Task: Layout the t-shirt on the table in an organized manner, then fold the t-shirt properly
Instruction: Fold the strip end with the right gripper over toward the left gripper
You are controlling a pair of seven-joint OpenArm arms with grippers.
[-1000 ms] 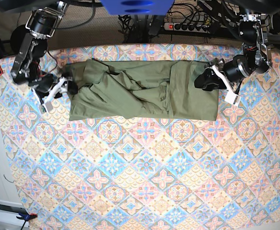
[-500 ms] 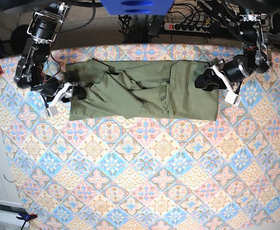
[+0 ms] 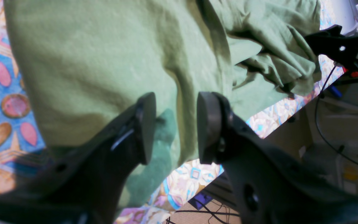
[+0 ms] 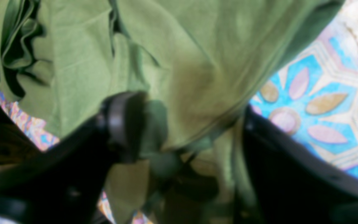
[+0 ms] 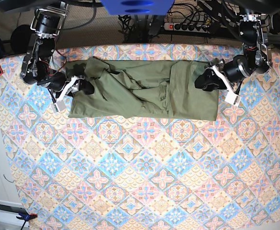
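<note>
Two grippers now stand at opposite ends of the t-shirt (image 5: 142, 88), which lies bunched lengthwise near the far edge of the table (image 5: 144, 172). Base view: the right gripper (image 5: 77, 86) has moved in from beside the shirt's end onto its fabric; the left gripper (image 5: 204, 80) has not shifted. Judgement: a right-gripper grasp of the shirt's end is being set up. Left wrist view: the left gripper (image 3: 174, 127) is parted, pads hovering well above the shirt, holding nothing. Right wrist view, blurred: the right gripper (image 4: 182, 130) is parted around the hem, narrowing; a grip cannot be confirmed. Only the wrist views show jaw spacing; only the base view shows shirt layout.
</note>
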